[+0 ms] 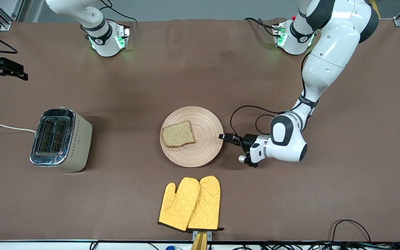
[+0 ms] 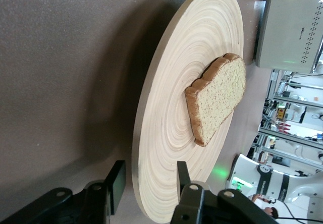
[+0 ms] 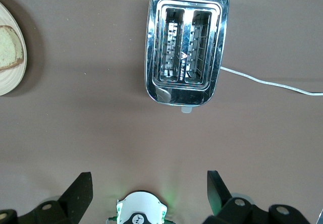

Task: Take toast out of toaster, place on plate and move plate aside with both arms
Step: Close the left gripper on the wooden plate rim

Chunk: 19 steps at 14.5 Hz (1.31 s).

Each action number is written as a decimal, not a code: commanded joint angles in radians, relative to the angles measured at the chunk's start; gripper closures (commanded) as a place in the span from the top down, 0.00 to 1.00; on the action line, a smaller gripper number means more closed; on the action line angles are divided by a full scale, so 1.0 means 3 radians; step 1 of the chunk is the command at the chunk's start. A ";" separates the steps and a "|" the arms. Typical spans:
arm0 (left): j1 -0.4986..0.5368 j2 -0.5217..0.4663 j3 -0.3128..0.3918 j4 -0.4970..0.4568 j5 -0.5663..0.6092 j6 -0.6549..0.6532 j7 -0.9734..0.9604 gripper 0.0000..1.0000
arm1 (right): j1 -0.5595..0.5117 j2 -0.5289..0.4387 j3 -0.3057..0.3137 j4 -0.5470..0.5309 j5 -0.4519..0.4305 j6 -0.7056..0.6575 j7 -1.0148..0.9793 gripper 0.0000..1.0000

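Brown cloth covers the table [image 1: 200, 69] we work at, and the plate [image 1: 200, 152] lies near the middle of it, somewhat closer to the front camera's edge than to the edge where our bases stand. On the plate we see the toast [image 1: 178, 134], flat, on the half toward the right arm's end and reaching to the rim.

Our left gripper [image 1: 225, 136] is down at the plate's rim on the side toward the left arm's end of the table. In the left wrist view its fingers [image 2: 117, 179] straddle the plate's edge, one on the underside and one over the top face; a gap still shows by the lower finger, so we count the jaws as parted and not yet clamped on the wood.

Yellow oven mitts [image 1: 190, 204] lie as an overlapping pair near the front camera's edge, nearer that camera than the plate. A toaster [image 1: 60, 140] stands toward the right arm's end of the table, well apart from the plate, both slots showing bare wire, with a white cord [image 1: 5, 127] running off toward that end's edge.

Our right gripper [image 1: 7, 67] waits in the air over the right arm's end of the table; from its wrist view the fingers [image 3: 78, 194] stand wide apart, holding nothing, with the toaster below.
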 commanded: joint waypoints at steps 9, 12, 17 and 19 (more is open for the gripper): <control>-0.0039 0.0142 -0.0012 0.0010 -0.0263 0.0136 0.0073 0.11 | -0.0035 -0.0064 0.0042 0.0042 -0.0042 -0.0018 0.0034 1.00; -0.0039 0.0142 -0.0012 0.0015 -0.0263 0.0136 0.0073 0.01 | -0.0040 -0.0059 0.0042 0.0042 -0.0047 -0.0018 0.0029 1.00; 0.0012 0.0050 -0.0012 0.0015 -0.0212 0.0075 0.0079 0.00 | -0.0040 -0.0059 0.0042 0.0037 -0.0047 -0.0028 0.0029 1.00; 0.0048 -0.0103 -0.0012 0.0010 -0.0207 -0.0114 0.0063 0.00 | -0.0040 -0.0059 0.0042 0.0042 -0.0047 -0.0028 0.0029 1.00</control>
